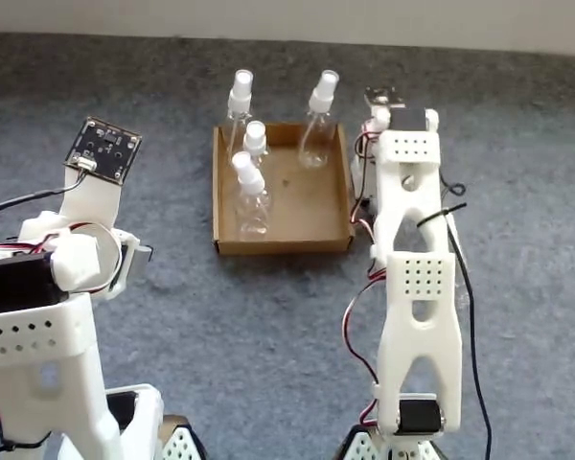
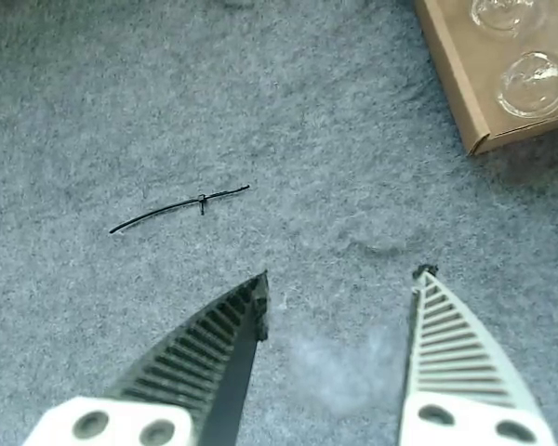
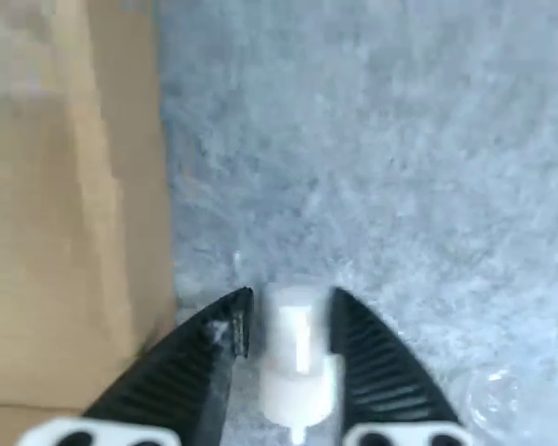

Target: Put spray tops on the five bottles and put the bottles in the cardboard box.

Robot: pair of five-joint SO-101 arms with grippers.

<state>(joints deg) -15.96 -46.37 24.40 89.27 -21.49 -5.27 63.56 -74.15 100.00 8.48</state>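
Showing the right tool [image 3: 290,297] closing on a white spray top [image 3: 293,367], with 1 finger on each side of it, above the grey desk [image 3: 400,139]. The cardboard box [image 1: 283,246] lies immediately left of this tool, its right wall just beside the left finger. The spray top's long axis appears to lie flat, across the tool's line of sight. Whether a bottle hangs beneath it cannot be told. The coming move is judged to be lifting the spray top to fit it on the uncapped bottle to the right.

The right arm [image 1: 412,192] is stretched far along the box's right side, much nearer the spray top than the other arm. In the box stand 4 capped bottles: 3 along the left side [image 1: 252,196] [image 1: 256,144] [image 1: 238,101] and 1 in the far right corner [image 1: 318,120].

The left tool [image 2: 342,279] hovers with its fingers spread apart and holding nothing, left of the box, near a thin black wire [image 2: 181,206].
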